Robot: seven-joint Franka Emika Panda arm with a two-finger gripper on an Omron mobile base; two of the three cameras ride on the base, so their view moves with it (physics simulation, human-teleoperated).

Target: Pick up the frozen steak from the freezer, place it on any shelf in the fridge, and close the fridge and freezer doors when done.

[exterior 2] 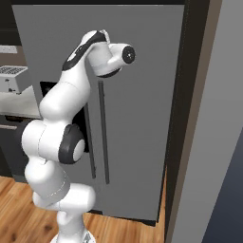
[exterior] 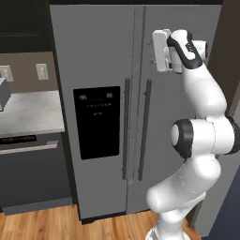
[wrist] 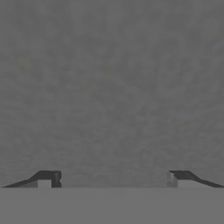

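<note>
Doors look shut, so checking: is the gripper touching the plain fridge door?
Cannot tell. Left base view puts the open gripper right at the fridge door; no contact or gap shows plainly.

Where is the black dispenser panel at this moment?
In the left base view, the black dispenser panel sits on the tall grey left door, left of the two long vertical bar handles, beside the pale countertop.

One tall grey side-by-side unit (exterior: 136, 47) with two shut doors: one freezer door (exterior: 93, 56) bearing one black dispenser panel (exterior: 97, 122), one plain fridge door (exterior: 187, 28). Two vertical bar handles (exterior: 126, 129). Two wall outlets (exterior: 42, 71). One countertop (exterior: 28, 112). One toaster (exterior 2: 12, 78).
</note>
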